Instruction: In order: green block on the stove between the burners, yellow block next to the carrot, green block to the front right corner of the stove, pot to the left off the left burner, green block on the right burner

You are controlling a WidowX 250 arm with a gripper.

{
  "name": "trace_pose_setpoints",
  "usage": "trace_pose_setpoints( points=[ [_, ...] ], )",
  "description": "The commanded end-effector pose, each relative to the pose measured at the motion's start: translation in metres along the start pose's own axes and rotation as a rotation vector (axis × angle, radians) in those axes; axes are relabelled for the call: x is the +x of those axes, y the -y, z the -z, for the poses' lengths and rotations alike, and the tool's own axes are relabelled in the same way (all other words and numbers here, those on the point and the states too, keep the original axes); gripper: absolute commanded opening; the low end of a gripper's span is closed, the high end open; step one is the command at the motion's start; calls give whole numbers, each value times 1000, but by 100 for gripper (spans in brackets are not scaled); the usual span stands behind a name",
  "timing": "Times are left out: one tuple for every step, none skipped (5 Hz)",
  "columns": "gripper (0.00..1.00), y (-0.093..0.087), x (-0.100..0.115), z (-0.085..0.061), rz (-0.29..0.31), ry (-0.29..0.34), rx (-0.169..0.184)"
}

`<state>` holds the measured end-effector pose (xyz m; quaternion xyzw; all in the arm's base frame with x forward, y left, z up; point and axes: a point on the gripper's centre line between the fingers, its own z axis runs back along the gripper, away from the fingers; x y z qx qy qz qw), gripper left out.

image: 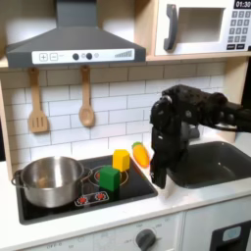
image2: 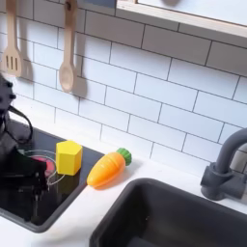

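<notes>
A: Status, front to back?

B: Front of the stove [image: 59, 211]: green block [image: 109, 180] sits near the front edge, on the right burner. So one of its steps looks done or underway; can't tell which.

A: Pot?

B: Pot [image: 49, 181] covers the burner at the first exterior view's left. Slide not done, I'd say.

A: Yellow?

B: Yellow block [image2: 68, 156] at the back of the stove, just beside the carrot [image2: 107, 169] on the white counter [image2: 145, 164]. That step looks finished.

A: Gripper?

B: Gripper [image: 161, 176] hangs off the stove's edge at the first exterior view's right, pointing down, nothing visibly in it. Open or closed: cannot tell, too dark.

A: Surroundings?

B: Toy kitchen. Sink [image: 211, 162] and faucet [image2: 227, 169] beyond the stove, white tile wall [image2: 145, 77], wooden utensils [image: 86, 110] hanging, hood [image: 74, 44], microwave [image: 206, 27].
</notes>
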<state>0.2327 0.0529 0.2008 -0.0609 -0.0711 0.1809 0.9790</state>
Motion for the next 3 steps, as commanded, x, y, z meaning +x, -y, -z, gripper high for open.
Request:
trace_pose_setpoints(
  points=[
    [100, -9, -10, -7, 28, 41, -119],
    [100, -8, -10, -8, 37, 46, -126],
    [100, -8, -10, -8, 33, 46, -127]
  ],
)
